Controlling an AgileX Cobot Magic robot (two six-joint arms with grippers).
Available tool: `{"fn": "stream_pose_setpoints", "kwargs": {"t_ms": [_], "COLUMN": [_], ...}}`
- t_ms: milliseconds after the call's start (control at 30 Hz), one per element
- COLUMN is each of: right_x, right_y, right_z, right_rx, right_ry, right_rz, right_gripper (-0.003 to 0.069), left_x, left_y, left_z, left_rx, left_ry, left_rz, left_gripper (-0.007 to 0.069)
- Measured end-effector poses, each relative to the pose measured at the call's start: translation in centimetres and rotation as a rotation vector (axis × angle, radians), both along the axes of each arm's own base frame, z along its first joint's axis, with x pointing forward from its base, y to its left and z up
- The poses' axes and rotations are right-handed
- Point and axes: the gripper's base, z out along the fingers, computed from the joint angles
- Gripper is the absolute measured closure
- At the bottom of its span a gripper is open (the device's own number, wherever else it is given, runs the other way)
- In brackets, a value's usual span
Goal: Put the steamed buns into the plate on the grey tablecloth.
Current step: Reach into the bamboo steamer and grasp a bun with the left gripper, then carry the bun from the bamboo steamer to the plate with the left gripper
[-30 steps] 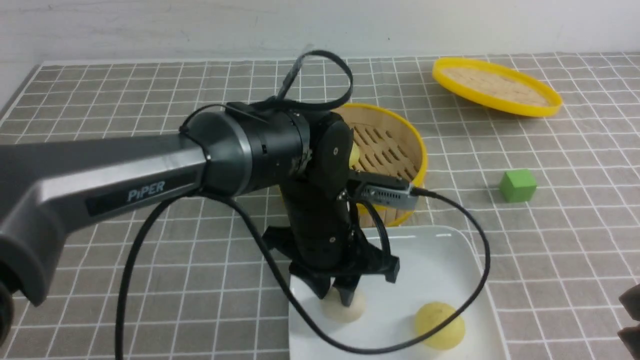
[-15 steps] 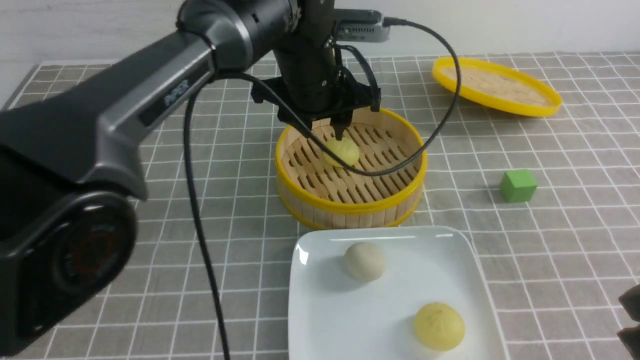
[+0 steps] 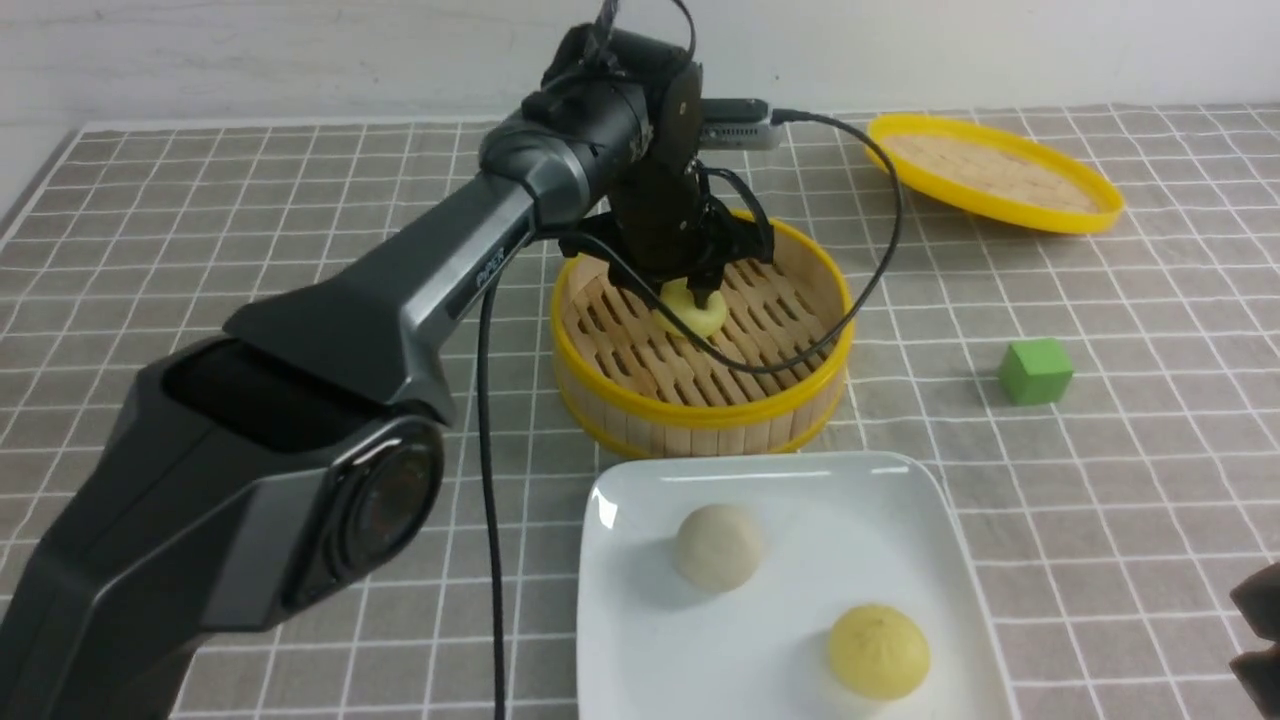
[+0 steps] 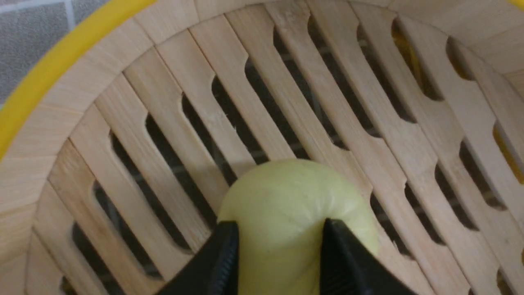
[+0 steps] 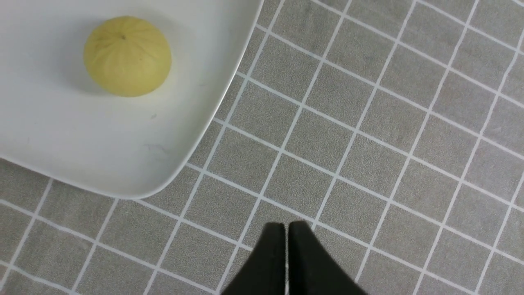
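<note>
My left gripper (image 3: 690,293) reaches down inside the bamboo steamer basket (image 3: 700,405) and is shut on a pale yellow steamed bun (image 3: 692,312). In the left wrist view the black fingertips (image 4: 227,246) press into both sides of that bun (image 4: 286,200), which rests on the slats. The white square plate (image 3: 800,490) lies on the grey tablecloth (image 3: 250,250) in front of the basket. It holds an off-white bun (image 3: 717,546) and a second pale yellow bun (image 3: 878,651), also seen in the right wrist view (image 5: 127,56). My right gripper (image 5: 286,229) is shut and empty above the cloth beside the plate's corner (image 5: 172,164).
A flat yellow-rimmed lid (image 3: 990,172) lies at the far right. A green cube (image 3: 1035,371) sits on the cloth right of the basket. The left arm's black cable (image 3: 860,290) loops over the basket's rim. The right gripper (image 3: 1260,640) shows at the lower right edge.
My left gripper left the off-white bun on the plate, rose, moved back over the basket and came down around the yellow bun there. The off-white bun shifted slightly. The right arm stayed still.
</note>
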Motion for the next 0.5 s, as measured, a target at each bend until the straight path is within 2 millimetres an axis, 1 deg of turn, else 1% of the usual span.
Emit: {"fn": "stream_pose_setpoints", "kwargs": {"t_ms": [33,100,133,200,233,267,300,333,367,433,467,500], "right_x": [0.0,0.0,0.0,0.0,0.0,0.0,0.0,0.0,0.0,0.0,0.0,0.0], "right_y": [0.0,0.0,0.0,0.0,0.0,0.0,0.0,0.0,0.1,0.1,0.1,0.1], "right_z": [0.0,0.0,0.0,0.0,0.0,0.0,0.0,0.0,0.0,0.0,0.0,0.0], "right_rx": [0.000,0.002,0.002,0.002,0.002,0.002,0.002,0.003,0.007,0.010,0.012,0.012], "right_ry": [0.000,0.001,0.001,0.001,0.001,0.001,0.003,0.002,0.003,0.005,0.004,0.004], "right_rz": [0.000,0.000,0.000,0.000,0.000,0.000,0.000,0.000,0.000,0.000,0.000,0.000], "right_gripper": [0.0622,0.0620,0.0618,0.0618,0.0618,0.0618,0.0618,0.0618,0.0618,0.0618,0.0618,0.0618], "left_x": [0.0,-0.4,-0.7,-1.3,-1.9,-2.0,-2.7,-3.5,-4.5,-6.3,-7.3,-7.5], "left_y": [0.0,0.2,0.4,0.8,1.2,1.2,1.7,2.1,2.7,3.7,4.2,4.2], "left_z": [0.0,1.0,1.7,3.5,5.4,5.7,8.5,10.8,13.4,16.8,18.2,18.4], "left_rx": [0.001,0.010,0.016,0.030,0.032,0.030,0.012,-0.004,-0.027,-0.059,-0.080,-0.085], "left_ry": [0.001,0.010,0.012,0.009,-0.010,-0.016,-0.069,-0.107,-0.152,-0.204,-0.212,-0.212], "left_rz": [0.000,-0.005,-0.014,-0.038,-0.058,-0.061,-0.081,-0.091,-0.097,-0.101,-0.105,-0.106], "left_gripper": [0.0409,0.0553,0.0581,0.0597,0.0599,0.0599,0.0599,0.0599,0.0599,0.0599,0.0599,0.0599]}}
